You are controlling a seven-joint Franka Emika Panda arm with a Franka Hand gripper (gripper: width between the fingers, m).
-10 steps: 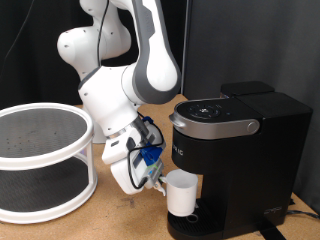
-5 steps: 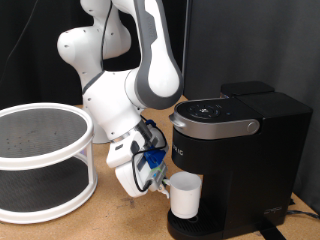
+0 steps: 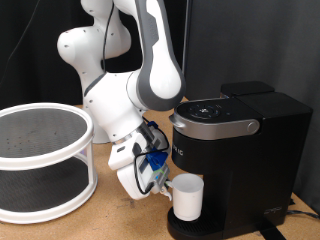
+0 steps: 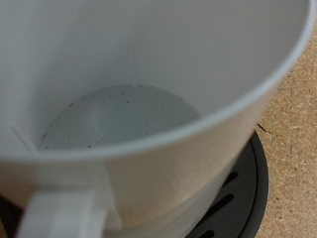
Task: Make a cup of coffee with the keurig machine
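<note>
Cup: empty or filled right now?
Empty. The wrist view looks into the cup: bare white floor with dark specks, no liquid. It stands upright over the drip tray.

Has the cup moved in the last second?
Yes. The cup shifted toward the exterior view's right and slightly down, further under the keurig machine, with the gripper at its side.

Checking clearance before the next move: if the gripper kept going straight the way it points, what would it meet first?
Probably the cup, which fills the wrist view, over the keurig machine's drip tray. The gripper looks right at it.
</note>
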